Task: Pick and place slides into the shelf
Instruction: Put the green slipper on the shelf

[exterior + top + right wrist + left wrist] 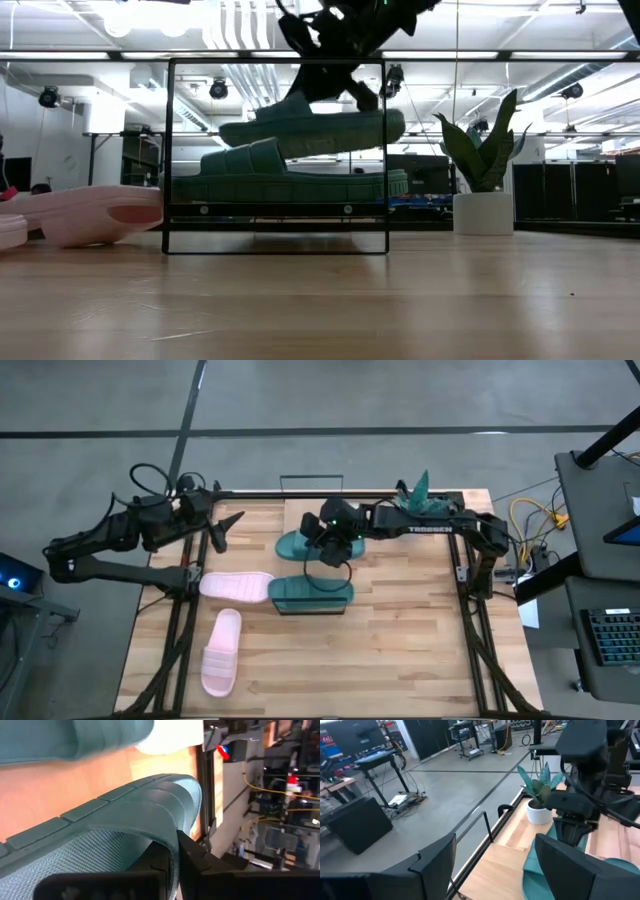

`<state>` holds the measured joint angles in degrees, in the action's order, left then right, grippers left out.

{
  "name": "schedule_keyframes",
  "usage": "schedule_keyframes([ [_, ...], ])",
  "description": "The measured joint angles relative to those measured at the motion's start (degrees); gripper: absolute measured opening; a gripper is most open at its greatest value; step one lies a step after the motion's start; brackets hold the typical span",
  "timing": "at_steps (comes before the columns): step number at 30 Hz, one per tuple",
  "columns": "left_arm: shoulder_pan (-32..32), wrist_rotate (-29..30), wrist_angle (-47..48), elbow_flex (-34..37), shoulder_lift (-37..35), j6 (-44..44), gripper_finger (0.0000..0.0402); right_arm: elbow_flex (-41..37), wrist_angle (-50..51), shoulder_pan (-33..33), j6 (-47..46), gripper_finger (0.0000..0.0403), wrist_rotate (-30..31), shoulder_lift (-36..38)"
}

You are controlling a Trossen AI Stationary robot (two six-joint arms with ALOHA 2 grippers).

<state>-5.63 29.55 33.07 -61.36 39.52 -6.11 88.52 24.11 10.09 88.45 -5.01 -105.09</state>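
Counter showed pale wood planks, smooth with a soft sheen. The teal slide looked matt and rubbery, ridged across the strap, finely pebbled on the footbed. Pink slides read as smooth matt foam. The shelf frame was thin black metal, the right end effector matt black plastic

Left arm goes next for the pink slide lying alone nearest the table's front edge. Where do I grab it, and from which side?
Probably from straight above with the left claw, closing across the pink slide at its broad strap. It lies flat, sole down, with bare tabletop along both long sides, leaving room to straddle it.
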Motion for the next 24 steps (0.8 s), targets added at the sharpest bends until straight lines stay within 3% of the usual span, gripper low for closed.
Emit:
schedule_keyframes([
  [12,0.0,0.01,-2.09,4.0,-7.8,-0.2,0.0255,-11.18,-12.1,-0.73,0.06,0.0009,0.47,0.44],
  [24,0.04,0.1,-5.77,8.02,-12.01,-0.26,0.0255,-13.82,-16.53,-0.64,0.69,0.0009,-7.01,-0.07],
])
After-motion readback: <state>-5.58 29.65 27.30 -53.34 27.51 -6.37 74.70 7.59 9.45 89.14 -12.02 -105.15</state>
